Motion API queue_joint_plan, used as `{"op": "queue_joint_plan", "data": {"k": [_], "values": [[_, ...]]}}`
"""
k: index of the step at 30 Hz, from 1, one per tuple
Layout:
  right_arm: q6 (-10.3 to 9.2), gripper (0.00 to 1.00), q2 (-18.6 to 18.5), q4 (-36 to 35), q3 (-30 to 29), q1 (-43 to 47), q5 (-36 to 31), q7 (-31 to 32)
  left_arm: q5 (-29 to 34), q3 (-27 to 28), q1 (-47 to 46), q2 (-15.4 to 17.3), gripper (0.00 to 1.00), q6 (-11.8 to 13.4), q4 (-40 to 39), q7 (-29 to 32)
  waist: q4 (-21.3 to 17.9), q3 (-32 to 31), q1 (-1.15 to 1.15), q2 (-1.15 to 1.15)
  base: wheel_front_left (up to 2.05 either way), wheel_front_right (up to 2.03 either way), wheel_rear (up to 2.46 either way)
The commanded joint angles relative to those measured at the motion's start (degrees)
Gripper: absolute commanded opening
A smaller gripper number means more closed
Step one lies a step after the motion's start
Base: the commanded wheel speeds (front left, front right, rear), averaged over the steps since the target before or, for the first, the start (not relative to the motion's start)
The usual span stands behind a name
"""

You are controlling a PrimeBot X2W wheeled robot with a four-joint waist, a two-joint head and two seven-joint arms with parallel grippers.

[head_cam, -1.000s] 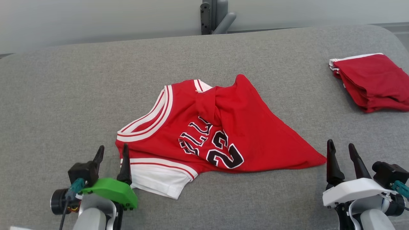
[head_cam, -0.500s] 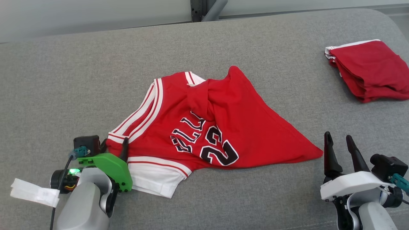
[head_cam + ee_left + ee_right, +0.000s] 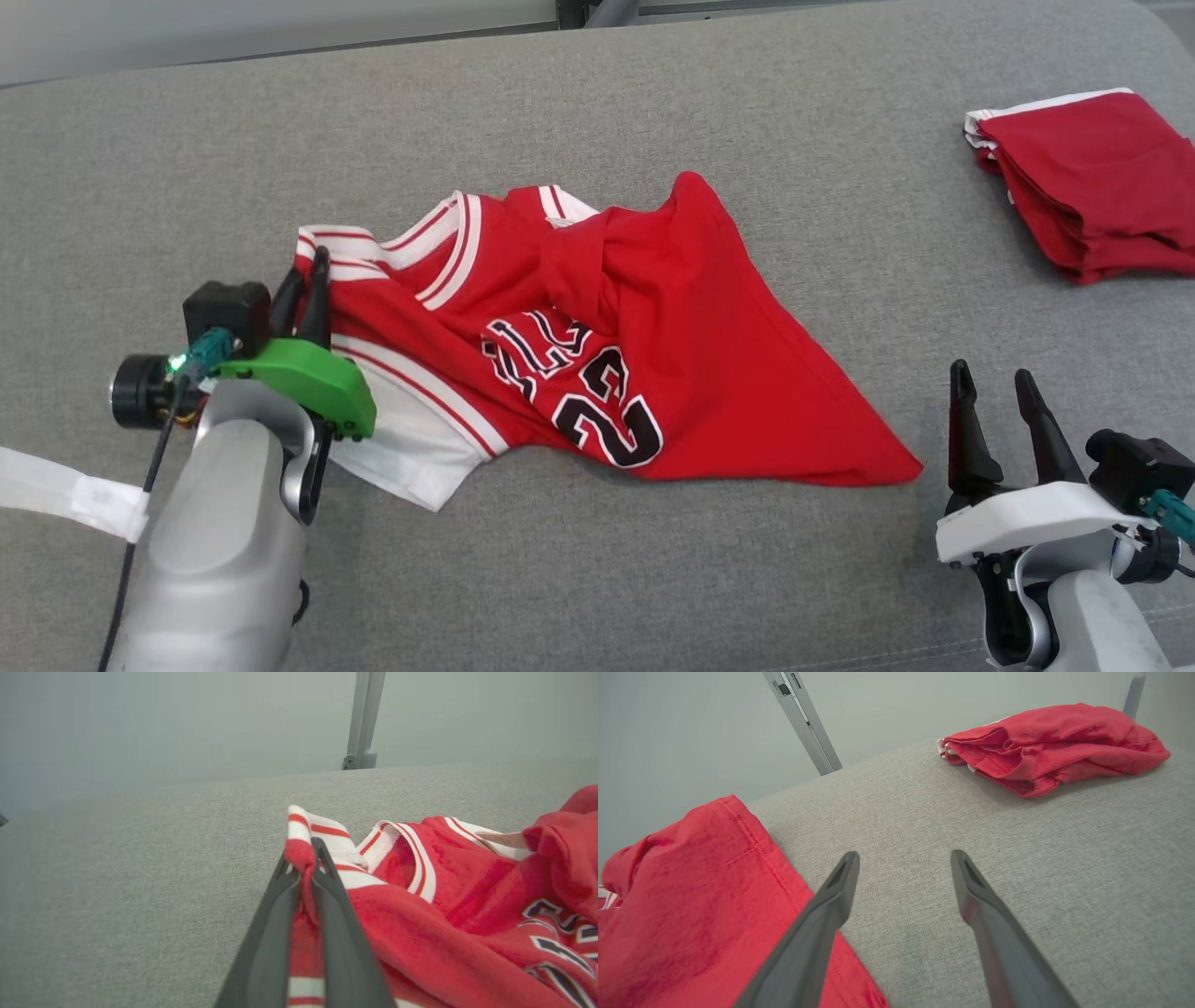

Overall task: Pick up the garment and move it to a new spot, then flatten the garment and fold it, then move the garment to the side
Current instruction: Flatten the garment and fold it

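The garment (image 3: 653, 345) is a red jersey with white and red trim and black number 23, lying crumpled in the middle of the grey surface. My left gripper (image 3: 306, 271) is shut on the jersey's striped left edge, raising it. In the left wrist view the two dark fingers (image 3: 280, 905) pinch a red fold of the garment (image 3: 448, 891) between them. My right gripper (image 3: 990, 392) stands open at the lower right, just right of the jersey's pointed corner, holding nothing. In the right wrist view its gripper (image 3: 903, 858) is spread over bare cloth beside the garment (image 3: 691, 896).
A folded red garment pile (image 3: 1083, 177) lies at the far right, also seen as the pile (image 3: 1045, 742). The grey padded surface (image 3: 187, 168) stretches wide on the left and front. A grey post (image 3: 364, 718) rises behind its far edge. A white tag (image 3: 65, 485) hangs from my left arm.
My left gripper closed on the jersey's left edge and moved forward with it, bunching the striped trim. The camera has tilted down. The right gripper stayed open.
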Motion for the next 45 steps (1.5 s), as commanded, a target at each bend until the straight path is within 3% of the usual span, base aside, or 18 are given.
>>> {"op": "queue_joint_plan", "data": {"k": [1,8,20,21,22,24,25,31,45], "values": [[-0.05,1.0,-0.2,-0.5,0.1,-1.0,-0.3,-0.5,1.1,-0.3,-1.8,0.9,0.0,0.7,-1.6,-0.4,-0.1,0.5,0.0,0.1,0.0,0.0,0.0],[-0.05,1.0,-0.2,0.0,-0.1,-0.5,-0.1,-0.9,0.9,1.1,2.1,-0.9,0.0,0.5,-11.5,-0.5,-0.4,0.8,0.0,0.1,0.0,0.0,0.0],[-0.05,1.0,-0.2,1.3,1.6,-3.0,-0.3,-1.2,3.1,1.5,-1.9,-1.0,0.0,1.3,-9.3,-0.5,-1.8,2.3,0.0,0.1,0.0,0.0,0.0],[-0.05,1.0,-0.2,1.5,1.8,-3.2,-0.3,-1.2,3.4,1.5,-2.0,-1.2,0.07,1.4,-8.8,-0.5,-2.0,2.3,0.0,0.1,0.0,0.0,0.0],[-0.05,1.0,-0.2,1.5,1.8,-3.2,-0.3,-1.2,3.4,1.5,-2.0,-1.2,0.07,1.4,-8.8,-0.5,-2.0,2.3,0.0,0.1,0.0,0.0,0.0],[-0.05,1.0,-0.2,2.0,2.2,-3.5,-0.5,-1.3,3.8,1.4,-2.3,-1.5,0.62,1.1,-7.3,-0.5,-2.4,1.9,0.0,0.1,0.0,0.0,0.0],[-0.05,1.0,-0.2,2.2,2.5,-3.5,-0.5,-1.4,4.0,1.4,-2.5,-1.5,1.0,1.1,-6.9,-0.5,-2.6,1.7,0.0,0.1,0.0,0.0,0.0],[-0.05,1.0,-0.2,1.8,3.4,-3.3,-0.8,-1.8,3.6,2.7,-0.1,-2.1,1.0,0.6,-7.7,-0.5,-1.8,0.2,0.0,0.1,0.0,0.0,0.0],[-0.05,1.0,-0.1,-2.7,3.9,0.0,-5.6,-1.9,3.9,7.7,18.6,-2.5,1.0,-0.6,-23.8,-0.5,3.8,-6.8,0.0,0.1,0.0,0.0,0.0]]}}
